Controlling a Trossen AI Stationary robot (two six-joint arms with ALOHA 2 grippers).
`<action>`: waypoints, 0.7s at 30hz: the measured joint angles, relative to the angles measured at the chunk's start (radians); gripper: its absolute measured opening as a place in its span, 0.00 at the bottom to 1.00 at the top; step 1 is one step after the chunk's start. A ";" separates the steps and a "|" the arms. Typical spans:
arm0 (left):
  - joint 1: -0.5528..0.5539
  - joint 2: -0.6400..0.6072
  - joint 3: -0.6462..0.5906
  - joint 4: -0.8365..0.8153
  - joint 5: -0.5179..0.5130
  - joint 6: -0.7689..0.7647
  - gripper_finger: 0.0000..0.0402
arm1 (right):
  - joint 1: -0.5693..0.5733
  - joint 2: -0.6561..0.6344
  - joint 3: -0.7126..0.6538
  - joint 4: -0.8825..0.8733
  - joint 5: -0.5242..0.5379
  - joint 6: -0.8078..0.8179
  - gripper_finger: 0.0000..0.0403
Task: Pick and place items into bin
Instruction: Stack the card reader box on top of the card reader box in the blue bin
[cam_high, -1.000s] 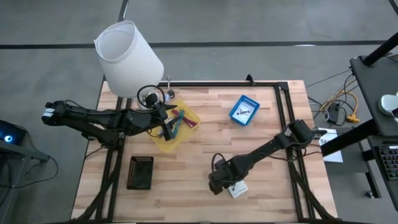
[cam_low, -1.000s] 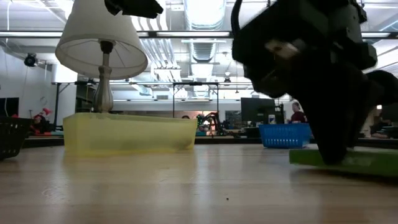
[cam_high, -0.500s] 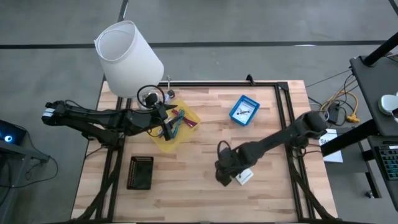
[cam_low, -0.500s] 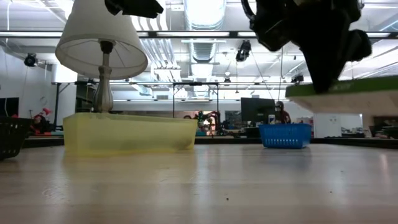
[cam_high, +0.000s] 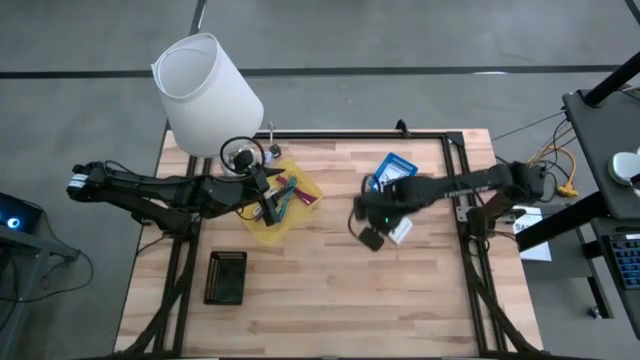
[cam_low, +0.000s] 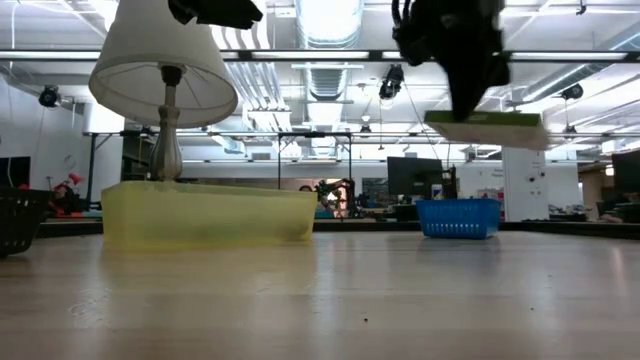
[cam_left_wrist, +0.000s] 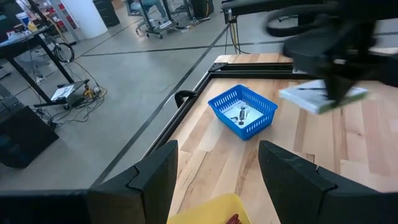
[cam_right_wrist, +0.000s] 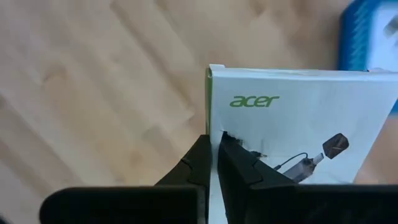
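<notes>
White packet (cam_right_wrist: 298, 143): flat rectangular box, green edge, "acer" in green print plus a cable/adapter graphic on the face. It's off the table, held level in the air, centre-right of the high view, just below the blue bin (cam_high: 393, 176); in the low view it hangs upper right, above the bin.

Containers:
- blue bin: mesh basket, upper centre-right of the high view; a small silvery-white piece (cam_left_wrist: 242, 114) lies inside.
- yellow tray (cam_high: 262, 227), centre-left of the high view: holds a teal pen (cam_high: 282, 203) and purple/red bits, details too small to sort.
- black basket (cam_high: 226, 277), lower left of the high view; contents not readable.
- white lamp (cam_high: 206, 93) at the upper left corner of the table.

Pincers:
- right gripper (cam_right_wrist: 216, 160): fingers clamped tight on the packet's edge, carrying it.
- left gripper (cam_high: 268, 203): over the yellow tray, fingers (cam_left_wrist: 157, 180) spread apart, nothing between them; packet and blue bin visible beyond.
</notes>
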 joint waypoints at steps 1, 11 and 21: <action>0.000 -0.002 0.000 0.000 0.000 0.000 0.52 | -0.030 -0.005 0.000 0.001 0.001 -0.057 0.02; 0.000 -0.040 0.005 0.001 -0.008 -0.001 0.52 | -0.325 -0.012 0.000 -0.006 -0.008 -0.692 0.02; 0.000 -0.095 0.003 0.005 -0.008 -0.055 0.52 | -0.490 -0.011 -0.006 -0.032 0.001 -1.718 0.02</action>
